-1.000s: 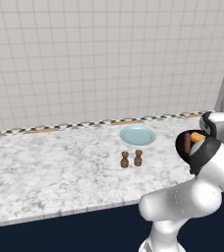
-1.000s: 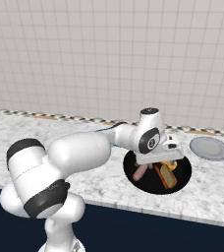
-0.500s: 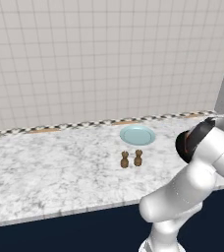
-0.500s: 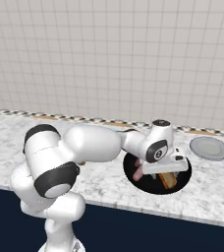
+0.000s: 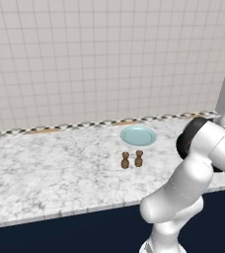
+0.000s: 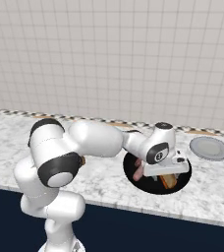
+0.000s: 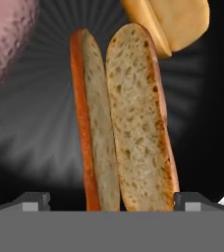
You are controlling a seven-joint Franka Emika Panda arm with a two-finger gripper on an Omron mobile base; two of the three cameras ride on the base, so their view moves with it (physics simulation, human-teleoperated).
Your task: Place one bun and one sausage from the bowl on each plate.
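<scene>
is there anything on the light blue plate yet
No, in the left base view the light blue plate lies bare on the counter, with two small brown shakers standing apart in front of it.

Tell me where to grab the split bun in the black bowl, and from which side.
Grip the split bun across its middle, pinching both halves together. Come straight down from above: it lies flat in the bowl, its long axis running between the open gripper fingertips, which already stand either side of it.
</scene>
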